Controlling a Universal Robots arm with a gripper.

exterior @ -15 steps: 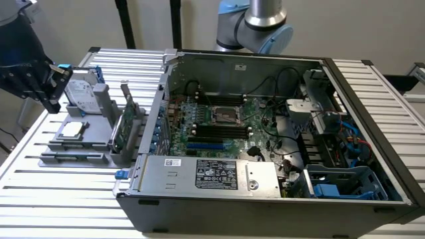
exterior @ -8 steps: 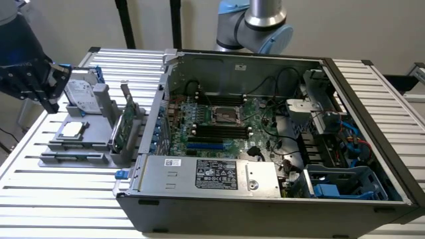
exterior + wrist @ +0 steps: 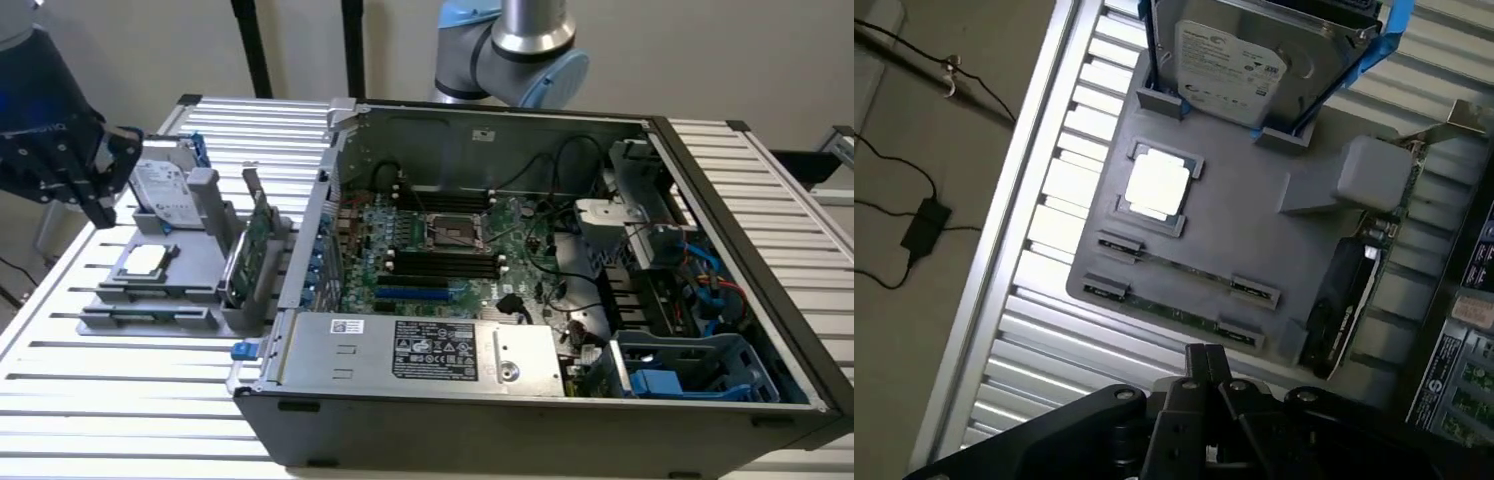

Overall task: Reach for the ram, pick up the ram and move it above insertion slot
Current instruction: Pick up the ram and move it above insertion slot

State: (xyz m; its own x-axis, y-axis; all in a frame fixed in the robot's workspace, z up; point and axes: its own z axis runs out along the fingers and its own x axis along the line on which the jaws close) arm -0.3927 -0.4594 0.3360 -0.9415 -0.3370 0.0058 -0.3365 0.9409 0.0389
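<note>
Gripper (image 3: 1206, 355) clenched, empty, hovering over slatted table (image 3: 1044, 335) edge, just beside grey tray (image 3: 1254, 220). Ram (image 3: 1174, 312) stands upright along tray edge nearest gripper, untouched.

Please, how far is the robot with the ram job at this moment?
Nothing is finished yet. The ram sits in the gray tray, not lifted. In hand is the reach: the gripper hovers above the tray's edge, close to the ram, not touching it. Left: the pickup and the carry to above the black insertion slots.
</note>
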